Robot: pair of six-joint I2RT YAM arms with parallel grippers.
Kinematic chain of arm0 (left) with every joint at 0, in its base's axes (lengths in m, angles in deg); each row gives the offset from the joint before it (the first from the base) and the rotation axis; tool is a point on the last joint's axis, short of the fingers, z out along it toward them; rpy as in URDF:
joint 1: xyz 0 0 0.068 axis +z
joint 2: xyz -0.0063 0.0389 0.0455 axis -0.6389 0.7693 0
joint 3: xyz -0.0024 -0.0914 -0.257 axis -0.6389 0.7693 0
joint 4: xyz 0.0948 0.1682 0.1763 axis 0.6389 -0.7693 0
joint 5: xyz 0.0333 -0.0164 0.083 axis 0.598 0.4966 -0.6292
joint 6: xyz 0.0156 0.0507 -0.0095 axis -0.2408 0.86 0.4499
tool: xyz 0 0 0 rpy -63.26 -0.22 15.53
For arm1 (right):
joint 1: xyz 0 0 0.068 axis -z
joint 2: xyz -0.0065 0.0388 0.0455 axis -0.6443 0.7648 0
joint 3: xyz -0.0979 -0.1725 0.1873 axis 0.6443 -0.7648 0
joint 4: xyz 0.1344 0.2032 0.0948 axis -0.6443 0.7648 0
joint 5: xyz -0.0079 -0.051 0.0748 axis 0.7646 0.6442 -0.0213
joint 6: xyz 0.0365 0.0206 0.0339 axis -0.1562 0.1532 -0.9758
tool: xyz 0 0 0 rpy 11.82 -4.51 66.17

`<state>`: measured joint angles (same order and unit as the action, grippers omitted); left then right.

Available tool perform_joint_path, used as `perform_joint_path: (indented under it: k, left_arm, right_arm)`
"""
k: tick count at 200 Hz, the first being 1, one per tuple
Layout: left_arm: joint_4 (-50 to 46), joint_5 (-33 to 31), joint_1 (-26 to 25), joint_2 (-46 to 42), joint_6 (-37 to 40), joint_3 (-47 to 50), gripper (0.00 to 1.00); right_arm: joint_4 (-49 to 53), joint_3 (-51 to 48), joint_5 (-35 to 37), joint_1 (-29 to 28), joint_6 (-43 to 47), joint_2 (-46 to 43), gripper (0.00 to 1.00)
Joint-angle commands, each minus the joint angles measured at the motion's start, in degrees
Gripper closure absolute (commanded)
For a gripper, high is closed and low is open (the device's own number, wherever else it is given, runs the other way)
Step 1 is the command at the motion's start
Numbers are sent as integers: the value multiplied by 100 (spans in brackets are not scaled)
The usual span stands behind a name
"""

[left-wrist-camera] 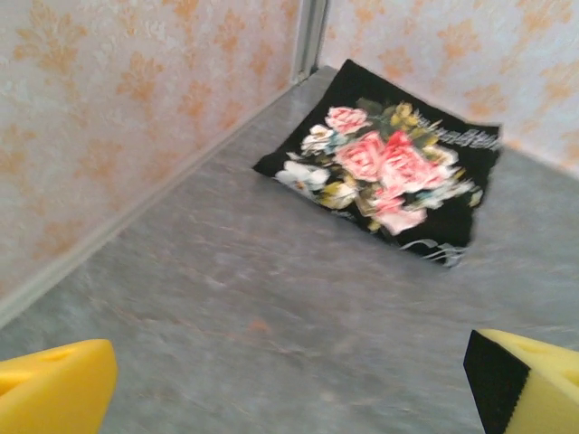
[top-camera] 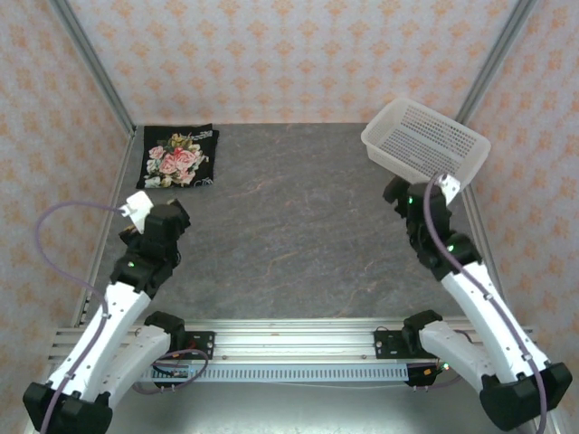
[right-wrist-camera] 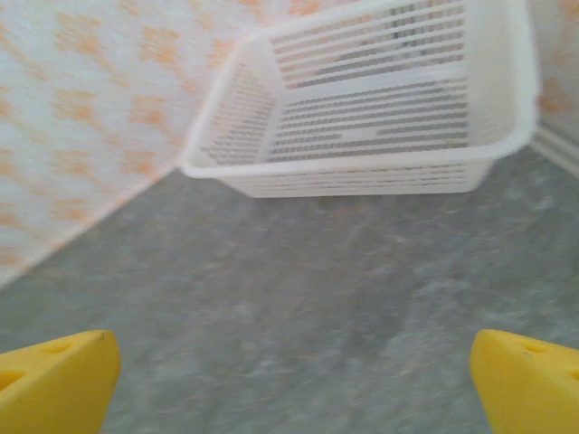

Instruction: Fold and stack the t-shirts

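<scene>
I'm watching my left end effector hanging wide open and gripping nothing, right end effector gaping likewise, folded black t-shirt lying rose print up in the far left corner of the desk, white basket sitting at far right.

Black t-shirt, folded square, rose print up, flat in table's far-left corner
</scene>
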<state>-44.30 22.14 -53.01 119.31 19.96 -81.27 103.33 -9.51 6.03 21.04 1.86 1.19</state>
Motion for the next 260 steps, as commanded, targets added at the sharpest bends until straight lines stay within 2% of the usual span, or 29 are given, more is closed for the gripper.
perform_joint_path:
  k: [1,8,18,30,51,69,78,101,119,130,154,161,165,176,181,187,199,211,260]
  left_arm:
    - [2134,-73,29,151,1762,965,0]
    - [2488,82,85,267,1760,1182,0]
    - [2869,149,177,500,1569,1400,0]
    - [3231,415,398,925,1397,1498,0]
    - [3961,709,626,1784,1616,1530,0]
    - [4270,1045,837,2444,1794,1222,0]
    - [4556,1200,946,2720,1819,1129,0]
    - [5290,1570,1172,3372,1875,902,0]
    - [5893,1720,1241,3840,1916,884,0]
    - [5859,1940,1205,3893,2050,839,0]
    - [7505,1872,1075,4323,2229,1502,0]
    - [7139,1881,1075,4239,2207,1407,0]
    - [6850,1908,1075,4200,2168,1286,0]
    - [6977,1854,1014,4314,2281,1245,0]
    - [6754,1879,1020,4259,2239,1190,0]
    - [6955,1853,1015,4320,2276,1221,0]
    - [6822,1869,1018,4286,2259,1183,0]
    - [6792,1871,1014,4283,2260,1186,0]
    - [6825,1794,952,4317,2332,1165,0]
  right_arm:
    - [-2411,-1355,1362,11,1769,-363,1]
    - [-2866,-1757,1477,66,2090,-370,1]
    - [-3296,-2147,1232,250,2459,-272,1]
    - [-3399,-2390,1004,500,2370,6,1]
    - [-3648,-2592,642,915,2145,603,1]
    - [-4423,-2800,243,1137,2265,1114,1]
    - [-4511,-2660,26,1204,2365,1363,1]
    - [-5570,-2596,-427,1474,2383,2096,1]
    - [-6413,-2494,-813,1647,2342,2783,1]
    - [-6451,-2331,-996,1673,2513,3082,1]
    - [-7635,-2589,-1317,1790,2508,3952,1]
    - [-8082,-2629,-1363,1793,2561,4155,1]
    - [-8023,-2572,-1391,1793,2579,4145,1]
    - [-7132,-2318,-1430,1798,2577,3929,1]
    - [-7204,-2293,-1429,1793,2596,4030,1]
    - [-7300,-2233,-1411,1793,2596,4132,1]
    - [-6606,-1969,-1359,1772,2608,4048,1]
    - [-6994,-2098,-1322,1740,2651,4113,1]
    - [-6766,-2022,-1606,1731,2761,4076,1]
